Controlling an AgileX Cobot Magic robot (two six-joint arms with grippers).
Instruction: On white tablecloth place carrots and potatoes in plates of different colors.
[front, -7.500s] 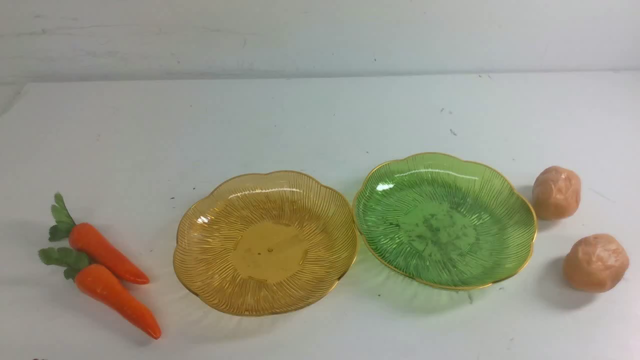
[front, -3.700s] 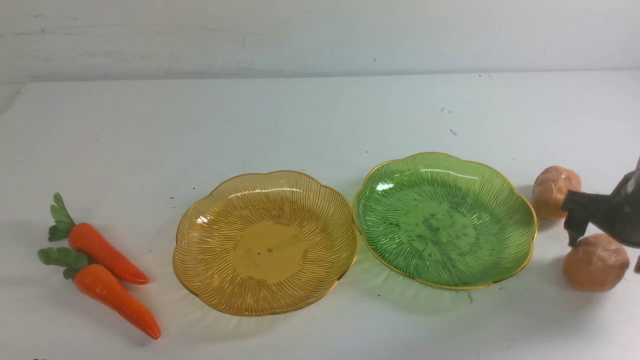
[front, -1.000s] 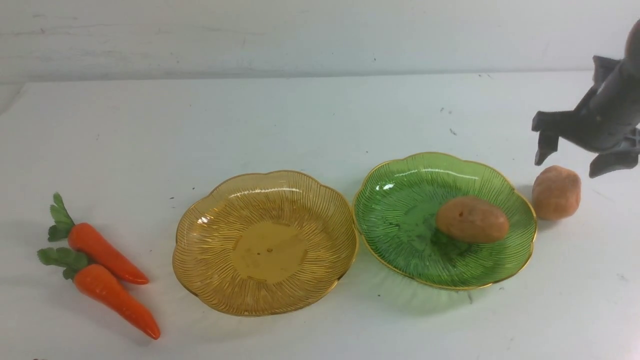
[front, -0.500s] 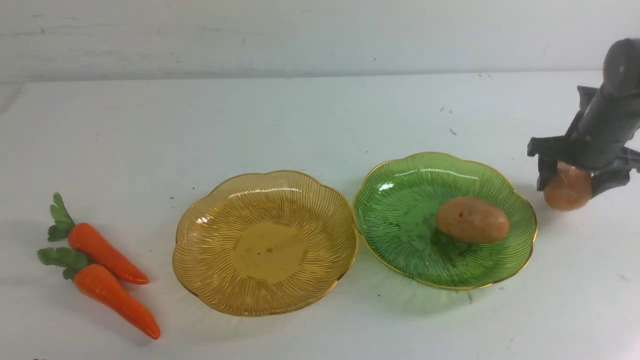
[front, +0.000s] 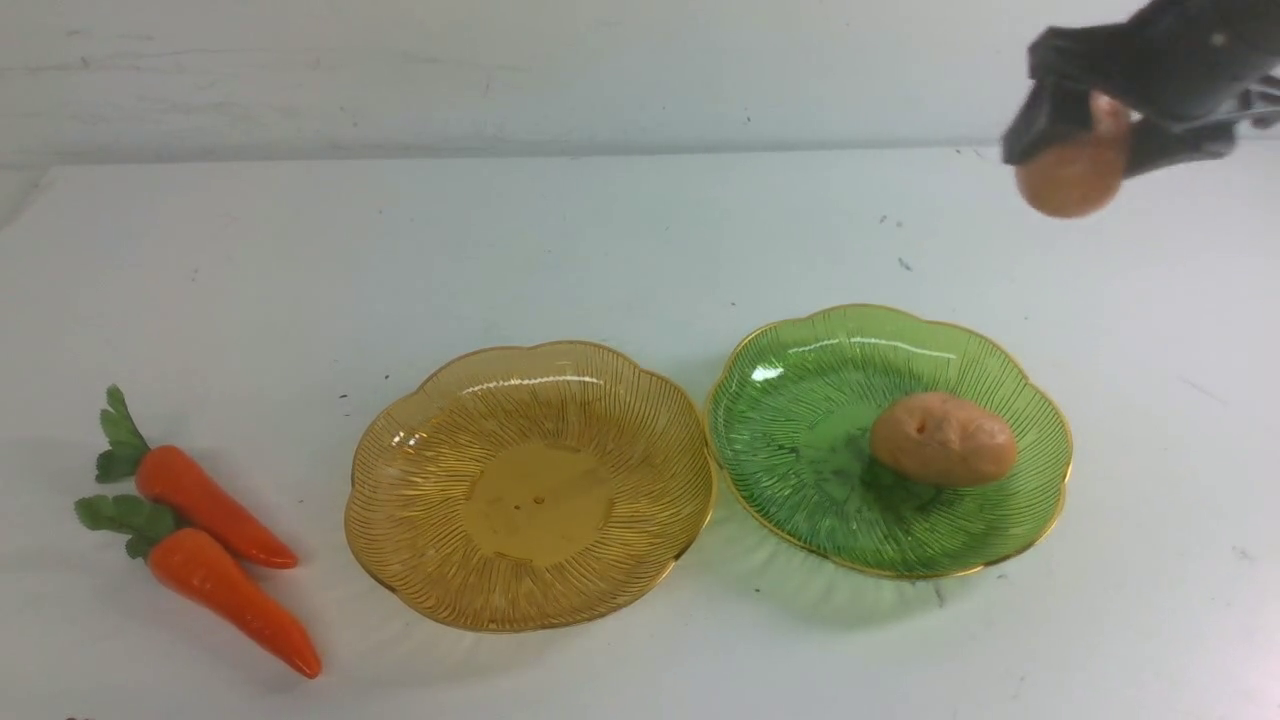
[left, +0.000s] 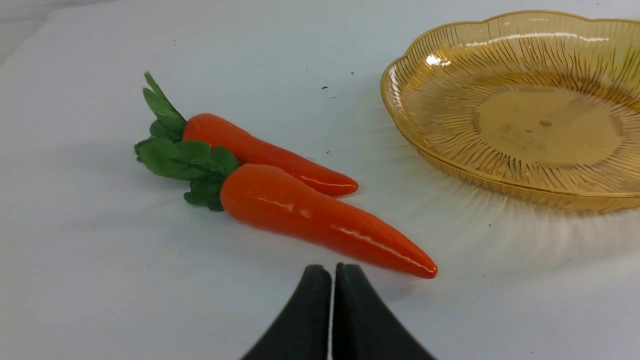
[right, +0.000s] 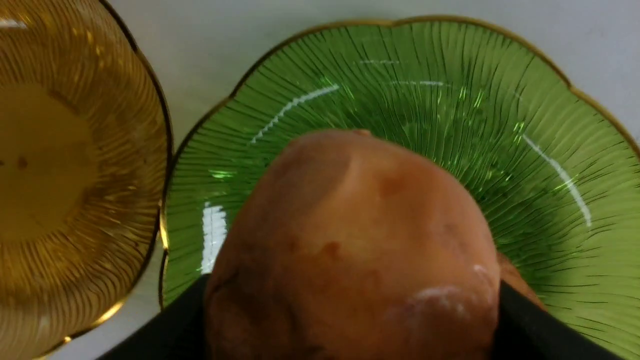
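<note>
My right gripper (front: 1085, 135) is shut on a tan potato (front: 1070, 178) and holds it high above the white tablecloth (front: 620, 240), up and to the right of the green plate (front: 800, 400). In the right wrist view the held potato (right: 350, 250) fills the middle, above the green plate (right: 550, 125). A second potato (front: 942, 439) lies in the green plate. The amber plate (front: 420, 480) is empty. Two orange carrots (front: 215, 505) (front: 235, 600) lie at the front left. My left gripper (left: 332, 272) is shut and empty, just short of the nearer carrot's (left: 320, 220) tip.
The amber plate (right: 75, 150) sits rim to rim with the green one. A pale wall (front: 500, 70) runs behind the table's far edge. The amber plate (left: 525, 100) lies to the right of the carrots in the left wrist view.
My right gripper closed on the second potato on the cloth beside the green plate and lifted it up and slightly left. The first potato stays in the green plate. Carrots have not moved.
</note>
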